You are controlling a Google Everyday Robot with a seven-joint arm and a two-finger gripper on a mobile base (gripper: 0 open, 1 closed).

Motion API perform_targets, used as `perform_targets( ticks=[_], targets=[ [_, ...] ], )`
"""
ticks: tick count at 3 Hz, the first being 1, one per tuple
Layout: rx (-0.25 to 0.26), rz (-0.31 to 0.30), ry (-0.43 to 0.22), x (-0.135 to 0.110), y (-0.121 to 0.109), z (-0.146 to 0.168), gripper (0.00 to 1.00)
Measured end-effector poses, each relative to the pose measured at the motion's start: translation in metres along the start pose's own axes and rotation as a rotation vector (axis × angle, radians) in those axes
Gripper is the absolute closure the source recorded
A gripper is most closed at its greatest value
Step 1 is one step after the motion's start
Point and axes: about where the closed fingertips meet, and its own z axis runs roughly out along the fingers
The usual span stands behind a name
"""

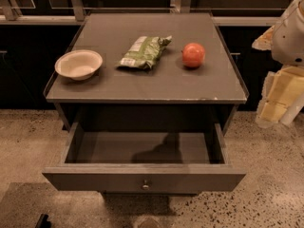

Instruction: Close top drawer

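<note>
One risk was a skewed push: the drawer (144, 175) stood pulled out at 6 o'clock, while the gripper (278, 99), its grip impossible to tell, hung at 3 o'clock, well off the knob (146, 185).

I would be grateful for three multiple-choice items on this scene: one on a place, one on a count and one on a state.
1. Where is the hand?
A. over the bowl
B. at the right edge, beside the cabinet
C. inside the drawer

2. How many things lie on the cabinet top?
A. two
B. three
C. five

3. The top drawer is:
A. pulled out
B. shut
C. taken out and on the floor

Answers:
1 B, it hangs apart from the drawer.
2 B, a white bowl, a green snack bag and a red round fruit.
3 A, its inside floor shows in front of the cabinet.
</note>
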Motion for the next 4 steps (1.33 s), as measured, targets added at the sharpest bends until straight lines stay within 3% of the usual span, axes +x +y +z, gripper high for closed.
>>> perform_targets(
  ticks=[1,2,3,4],
  targets=[
    [0.0,0.0,0.0,0.0,0.0,0.0,0.0],
    [0.013,0.009,-0.05,0.007,0.016,0.01,0.0],
    [0.026,0.056,-0.162,0.026,0.054,0.035,0.0],
    [-0.007,0.176,-0.294,0.051,0.085,0.095,0.0]
  ],
)
